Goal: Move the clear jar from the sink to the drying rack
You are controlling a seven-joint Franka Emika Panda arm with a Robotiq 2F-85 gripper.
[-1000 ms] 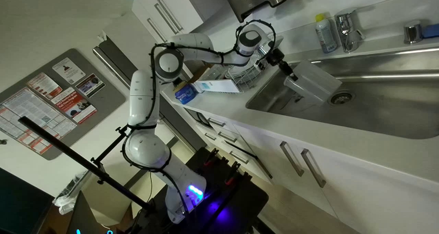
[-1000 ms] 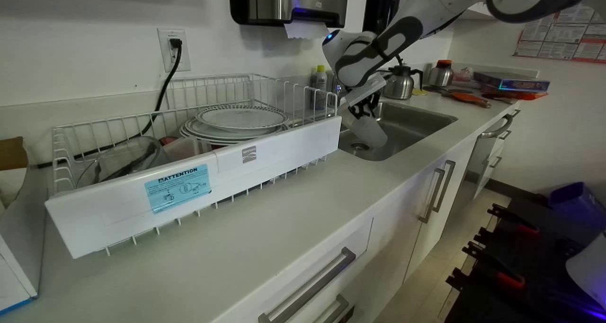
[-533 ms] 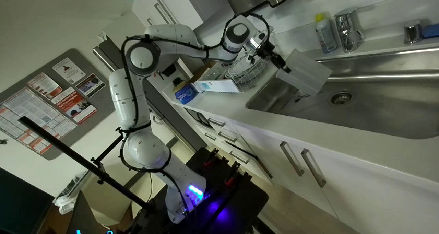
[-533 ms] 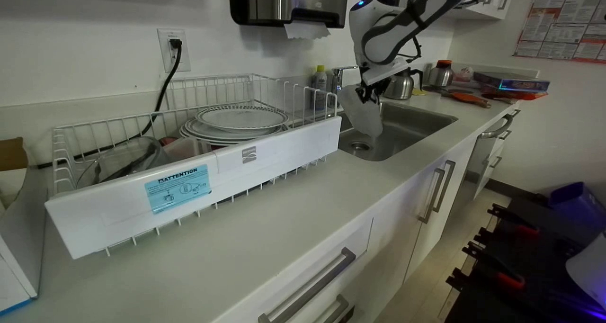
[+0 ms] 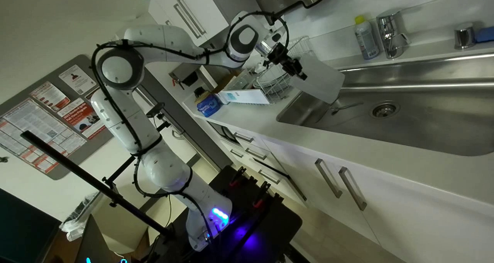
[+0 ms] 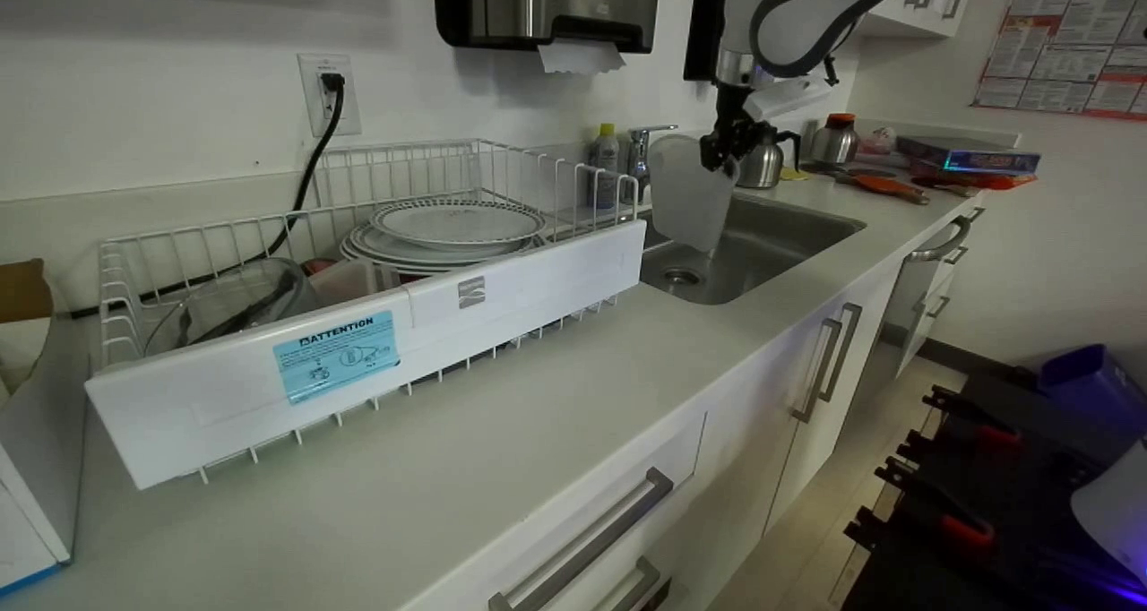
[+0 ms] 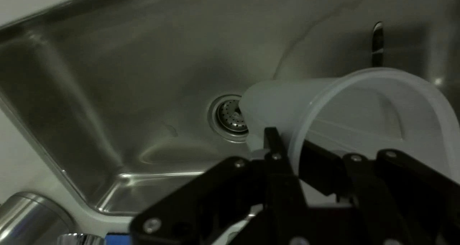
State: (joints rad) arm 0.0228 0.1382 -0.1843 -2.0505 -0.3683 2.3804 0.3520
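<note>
At the lower right of the wrist view, we see the black gripper (image 7: pixel 293 148) pinching the edge of the round, clear, whitish jar (image 7: pixel 345 114), tilted over the shiny steel sink (image 7: pixel 154 72).

Landmark: yellow-capped bottle (image 5: pixel 366 40), seen in both exterior views. Chrome faucet (image 5: pixel 389 35) just beside it, to the right. In an exterior view: paper-towel dispenser (image 6: pixel 548 6) above bottle; stacked plates (image 6: pixel 459 222) and wall outlet (image 6: pixel 317 102) to its left; steel jug (image 6: pixel 762 165) to its right.
</note>
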